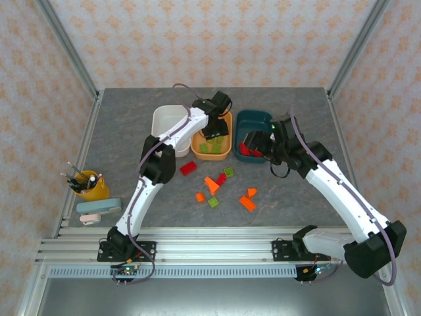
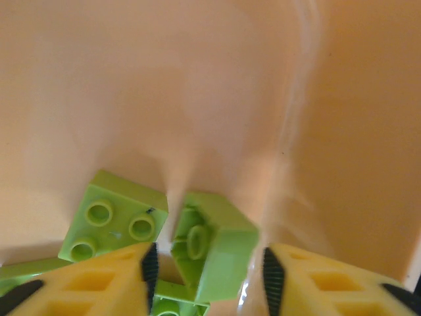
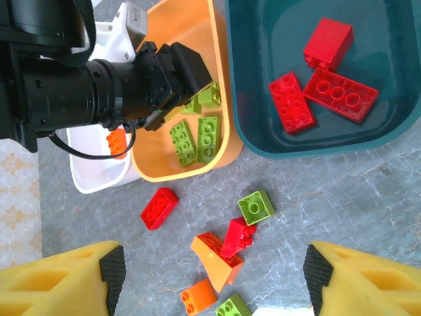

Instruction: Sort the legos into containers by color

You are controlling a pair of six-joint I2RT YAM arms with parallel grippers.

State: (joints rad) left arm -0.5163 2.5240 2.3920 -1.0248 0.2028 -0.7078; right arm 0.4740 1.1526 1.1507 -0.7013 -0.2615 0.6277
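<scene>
My left gripper hangs inside the orange tub, jaws parted. A light green brick lies tilted between the fingers with a gap on each side. More green bricks rest on the tub floor. My right gripper is open and holds nothing. It hovers beside the dark teal tub, which holds red bricks. Below it on the table lie loose legos: a red one, a green one, an orange slope. The white tub holds an orange brick.
A yellow cup with pens and a pale blue object stand at the table's left edge. Loose bricks are scattered in front of the tubs. Metal frame posts rise at the back corners.
</scene>
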